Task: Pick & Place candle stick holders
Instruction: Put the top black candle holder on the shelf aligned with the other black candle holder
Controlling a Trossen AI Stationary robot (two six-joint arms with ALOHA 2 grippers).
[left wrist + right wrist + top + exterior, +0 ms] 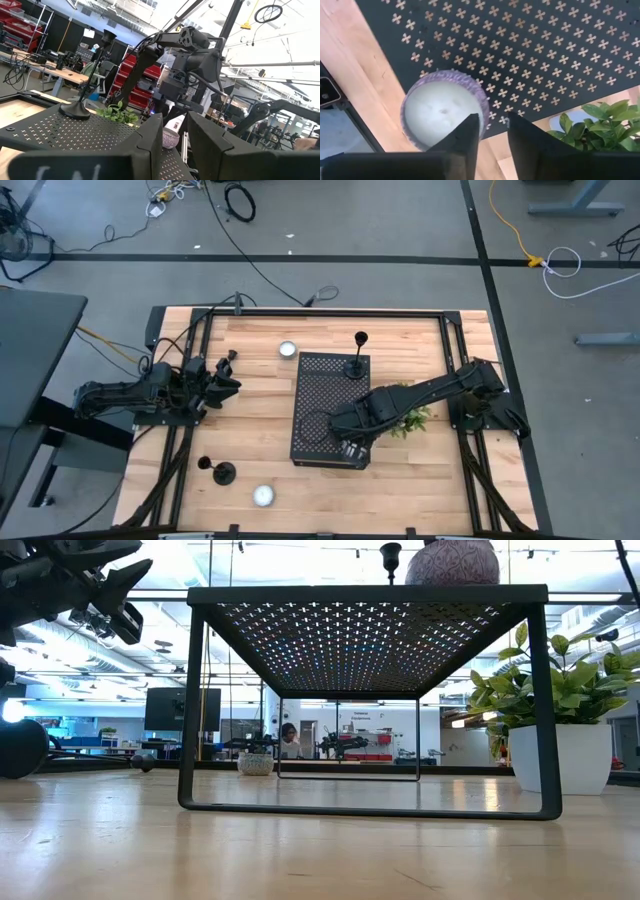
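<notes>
One black candle stick holder (357, 360) stands by its round base on the far part of the black perforated stand (325, 395); it also shows in the left wrist view (87, 75). A second holder (218, 470) rests on the table at the near left. A third lies at the table's left side. My right gripper (492, 132) is open over the stand's near right corner, right beside a purple candle jar (444, 116) that sits there. My left gripper (228, 373) is open and empty at the table's left side. My right gripper points down at the jar's rim (482, 107). One finger (467, 137) covers the rim's edge, and I cannot tell whether it touches the jar. The jar stands upright on the stand's top.
A green plant in a white pot (560, 755) stands just right of the stand, under my right arm. Two white candles sit on the table, one at the far side (288, 349) and one near the front edge (263, 496).
</notes>
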